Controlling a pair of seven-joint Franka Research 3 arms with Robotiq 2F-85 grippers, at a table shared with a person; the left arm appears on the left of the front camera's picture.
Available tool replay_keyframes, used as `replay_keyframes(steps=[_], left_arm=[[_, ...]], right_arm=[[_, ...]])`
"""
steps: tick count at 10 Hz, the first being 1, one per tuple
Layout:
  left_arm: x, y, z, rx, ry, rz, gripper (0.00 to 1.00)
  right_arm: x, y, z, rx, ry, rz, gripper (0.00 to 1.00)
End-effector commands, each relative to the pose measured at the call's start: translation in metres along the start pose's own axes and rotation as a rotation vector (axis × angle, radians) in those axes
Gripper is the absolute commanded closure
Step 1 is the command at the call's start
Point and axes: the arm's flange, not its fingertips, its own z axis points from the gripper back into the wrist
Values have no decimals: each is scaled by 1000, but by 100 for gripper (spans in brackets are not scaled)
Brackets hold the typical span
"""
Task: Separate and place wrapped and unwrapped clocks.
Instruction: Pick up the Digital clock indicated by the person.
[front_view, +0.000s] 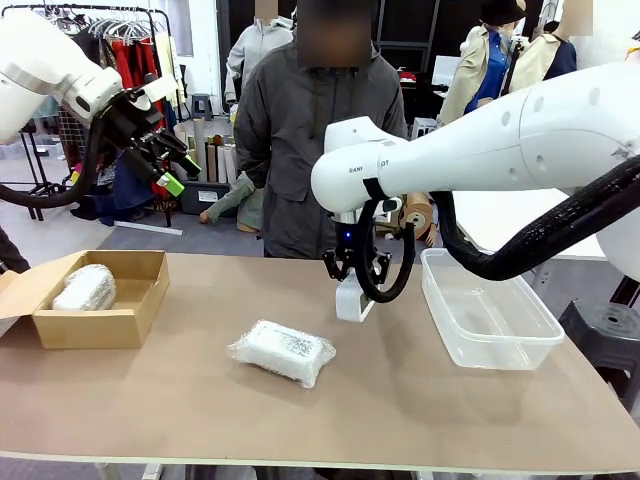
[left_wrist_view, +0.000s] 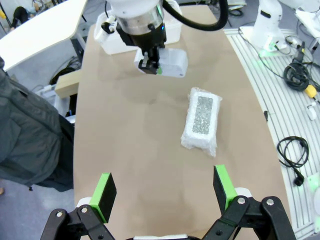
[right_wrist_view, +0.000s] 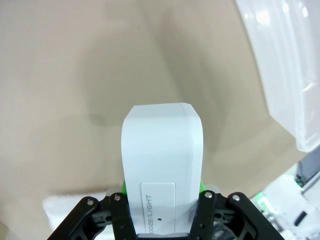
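While our right claw clamps the bare clock beside the tub, we see the flat bundle lying mid-table and the round bundle in the box; our left claw hangs raised, wide open, holding nothing.

From the left wrist, the flat bundle lies beyond our spread fingers.

From the right wrist, the clock sits squeezed in our right claw.

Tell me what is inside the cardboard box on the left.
One wrapped clock, a white bundle in crinkly clear film, lies in the cardboard box. The near wall covers the bundle's underside and part of the box floor.
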Motion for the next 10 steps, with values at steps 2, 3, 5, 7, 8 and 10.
replay_keyframes(steps=[2, 3, 5, 7, 8, 10], left_arm=[[1, -1, 1, -3, -7, -2, 0], [1, -1, 1, -3, -7, -2, 0], [1, -1, 1, -3, -7, -2, 0], [1, -1, 1, -3, -7, -2, 0], [1, -1, 1, -3, -7, -2, 0], [1, -1, 1, -3, -7, -2, 0]], right_arm=[[-14, -6, 44, -36, -18, 179, 100], [-23, -11, 59, -20, -48, 216, 100], [-42, -24, 91, 37, -136, 364, 100], [-51, -39, 115, 47, -216, 551, 100], [-52, -45, 124, 35, -211, 616, 100], [-46, -58, 136, 75, -222, 677, 100]])
